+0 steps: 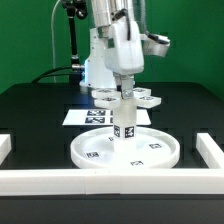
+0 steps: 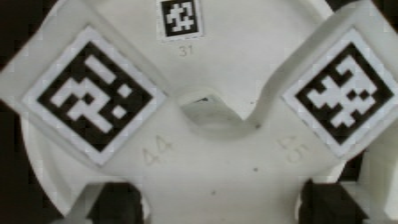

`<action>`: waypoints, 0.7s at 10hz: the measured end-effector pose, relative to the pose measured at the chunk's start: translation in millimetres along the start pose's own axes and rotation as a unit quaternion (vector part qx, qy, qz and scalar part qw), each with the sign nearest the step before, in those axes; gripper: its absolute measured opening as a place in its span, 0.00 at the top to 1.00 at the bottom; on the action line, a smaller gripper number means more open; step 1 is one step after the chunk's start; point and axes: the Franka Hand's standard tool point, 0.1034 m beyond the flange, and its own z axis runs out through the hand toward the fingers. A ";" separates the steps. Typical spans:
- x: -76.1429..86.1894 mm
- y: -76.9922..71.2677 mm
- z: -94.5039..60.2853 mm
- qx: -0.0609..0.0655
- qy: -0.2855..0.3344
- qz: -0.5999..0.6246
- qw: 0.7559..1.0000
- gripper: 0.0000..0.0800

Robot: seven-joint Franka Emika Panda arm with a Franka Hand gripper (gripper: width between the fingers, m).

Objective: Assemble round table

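Black tabletop, white border rails (image 1: 110, 181): the gripper (image 1: 125, 100) stands clamped on the cross-shaped base atop the short cylindrical leg (image 1: 125, 128), upright at the round disc's (image 1: 90, 150) centre, apparently being fitted; next likely calls for twisting it home.

The gripper (image 1: 124, 92) holds the cross-shaped base between its fingers (image 1: 124, 90), atop the short cylindrical leg, which stands upright on the middle of the large rimmed round disc (image 1: 90, 150). Behind the fingers lies the marker board (image 1: 85, 117).
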 end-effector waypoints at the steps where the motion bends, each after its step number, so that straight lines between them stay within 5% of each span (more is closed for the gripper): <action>1: 0.3 -0.2 0.3 0.015 -0.005 0.072 0.997 0.46; 7: -7.2 -3.4 0.8 0.051 -0.035 0.361 0.931 0.46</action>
